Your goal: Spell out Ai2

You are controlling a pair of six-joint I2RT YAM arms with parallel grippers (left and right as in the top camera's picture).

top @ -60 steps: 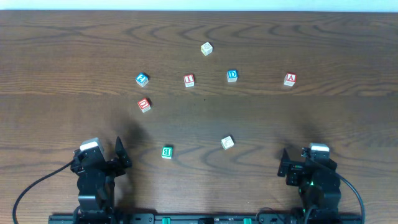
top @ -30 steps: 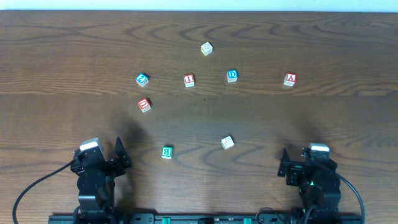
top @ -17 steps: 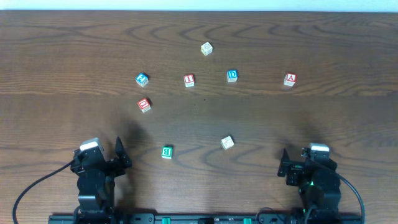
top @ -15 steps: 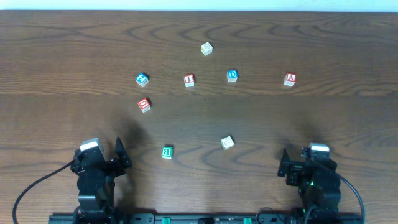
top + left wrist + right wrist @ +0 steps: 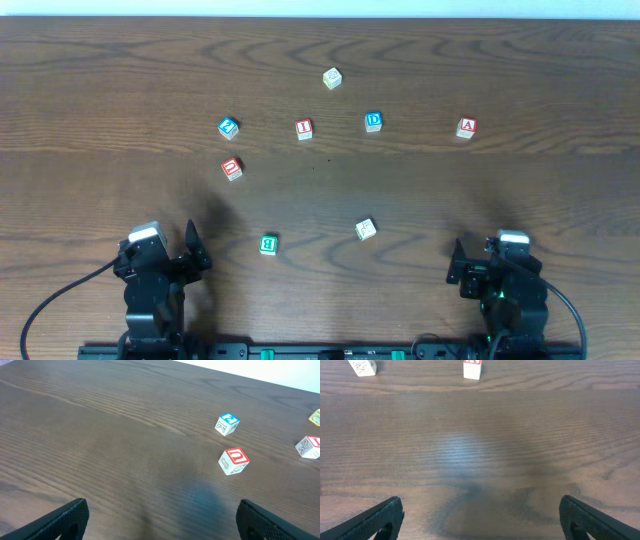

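Small letter blocks lie scattered on the wooden table. A red A block (image 5: pixel 466 127) is far right and shows in the right wrist view (image 5: pixel 472 369). A red I block (image 5: pixel 304 129) is at the centre and shows in the left wrist view (image 5: pixel 310 446). A blue 2 block (image 5: pixel 228 127) is to the left and shows in the left wrist view (image 5: pixel 227 424). My left gripper (image 5: pixel 160 255) (image 5: pixel 162 520) is open and empty at the front left. My right gripper (image 5: pixel 497 260) (image 5: pixel 480 515) is open and empty at the front right. Both are far from the blocks.
Also on the table are a blue D block (image 5: pixel 373 122), a red U block (image 5: pixel 232 168) (image 5: pixel 234 460), a green B block (image 5: pixel 268 243), and two cream blocks (image 5: pixel 332 77) (image 5: pixel 365 229). A pale block (image 5: pixel 362 367) sits left of the A.
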